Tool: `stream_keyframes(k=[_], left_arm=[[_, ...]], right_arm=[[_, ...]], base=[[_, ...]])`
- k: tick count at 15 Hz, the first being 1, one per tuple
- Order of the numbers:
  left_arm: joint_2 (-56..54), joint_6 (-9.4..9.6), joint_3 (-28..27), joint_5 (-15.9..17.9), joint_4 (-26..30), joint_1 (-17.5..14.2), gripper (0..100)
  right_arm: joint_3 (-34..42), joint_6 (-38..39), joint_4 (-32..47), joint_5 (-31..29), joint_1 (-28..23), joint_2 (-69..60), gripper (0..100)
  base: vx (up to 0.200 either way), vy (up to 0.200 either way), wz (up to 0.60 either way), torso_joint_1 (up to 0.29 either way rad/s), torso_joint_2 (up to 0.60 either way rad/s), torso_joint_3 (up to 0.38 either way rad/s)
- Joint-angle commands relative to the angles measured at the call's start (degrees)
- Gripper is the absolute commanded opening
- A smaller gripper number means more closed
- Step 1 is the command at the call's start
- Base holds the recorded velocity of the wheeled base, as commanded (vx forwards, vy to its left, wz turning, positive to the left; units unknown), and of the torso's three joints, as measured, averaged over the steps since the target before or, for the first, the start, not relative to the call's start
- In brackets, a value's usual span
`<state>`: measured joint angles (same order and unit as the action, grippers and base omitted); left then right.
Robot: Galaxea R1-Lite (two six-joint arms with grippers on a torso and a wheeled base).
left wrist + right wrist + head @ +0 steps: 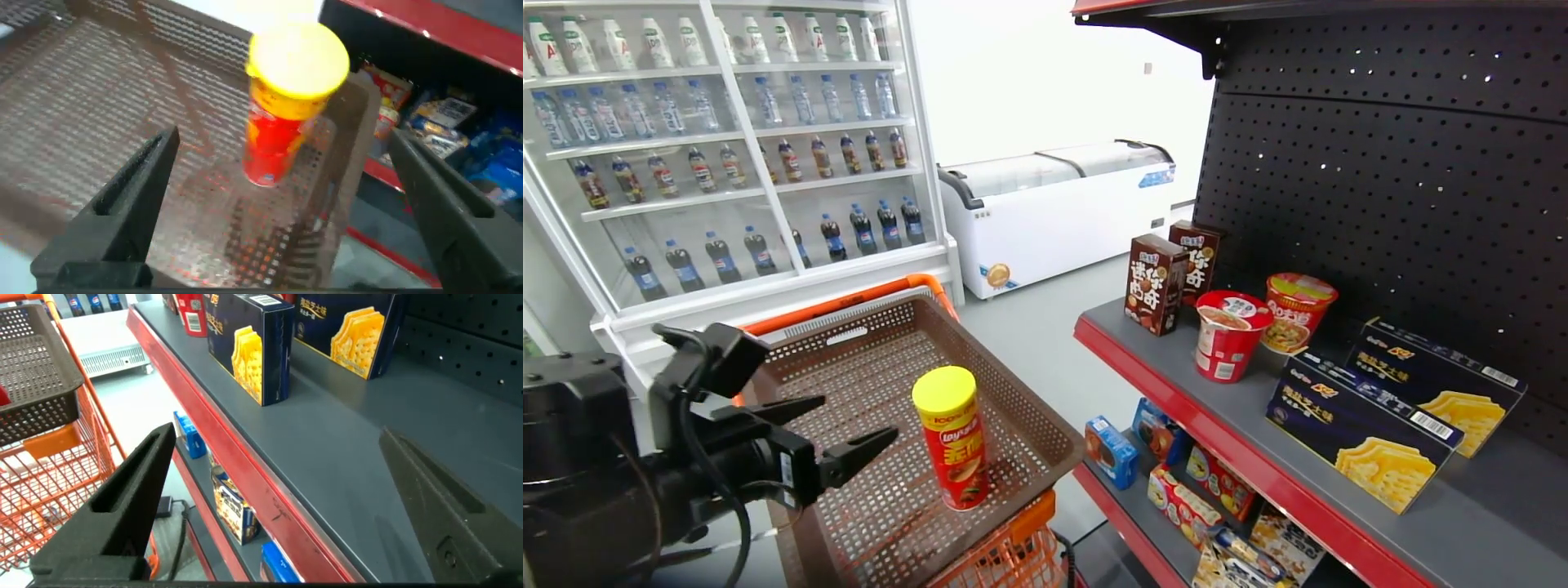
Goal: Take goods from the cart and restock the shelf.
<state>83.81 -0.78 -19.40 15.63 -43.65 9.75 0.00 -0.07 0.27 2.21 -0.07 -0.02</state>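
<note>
1. Across the right half of the head view, the shelf (1486,523) is running from mid-frame down to the lower right corner. Its grey board is carrying brown boxes (1156,284), cup noodles (1227,335) and dark biscuit boxes (1364,425).
2. At lower centre, the cart's basket (1013,371) is sitting just beside the shelf's red edge.
3. At lower left, the left gripper (862,416) is hanging over the basket. Its fingers are spread wide and holding nothing, and it is pointing at the can without touching it.
4. In the right wrist view, the right gripper (276,437) is hovering above the shelf's board, likewise spread and empty.
5. Just right of the left gripper, the can of chips (953,437) is standing upright on the basket's mesh floor, yellow lid up.
6. The pickup is looking like the step in hand, and it is calling for a level approach.
   - The fingers should be passing either side of the can's middle, below the lid.
   - They should be closing gently, since a tall light can is liable to tip.
   - The lift should be going straight up, clear of the basket's wall, before swinging toward the shelf.
</note>
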Motion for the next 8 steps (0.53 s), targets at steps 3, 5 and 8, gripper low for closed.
stream_keyframes(k=[3,5,8], left_arm=[[12.52,-1.50,2.43,0.02,-7.15,3.87,100],[17.44,-0.98,2.61,-0.07,-11.72,3.96,100],[25.61,-0.63,2.08,-0.16,-20.86,4.75,100]], right_arm=[[0.00,-0.01,0.00,-0.01,-0.01,0.02,100],[0.00,-0.01,0.00,-0.01,-0.01,0.02,100],[0.00,-0.01,0.00,-0.01,-0.01,0.02,100]], base=[[0.000,0.000,0.00,0.000,0.00,0.000],[0.000,0.000,0.00,0.000,0.00,0.000],[0.000,0.000,0.00,0.000,0.00,0.000]])
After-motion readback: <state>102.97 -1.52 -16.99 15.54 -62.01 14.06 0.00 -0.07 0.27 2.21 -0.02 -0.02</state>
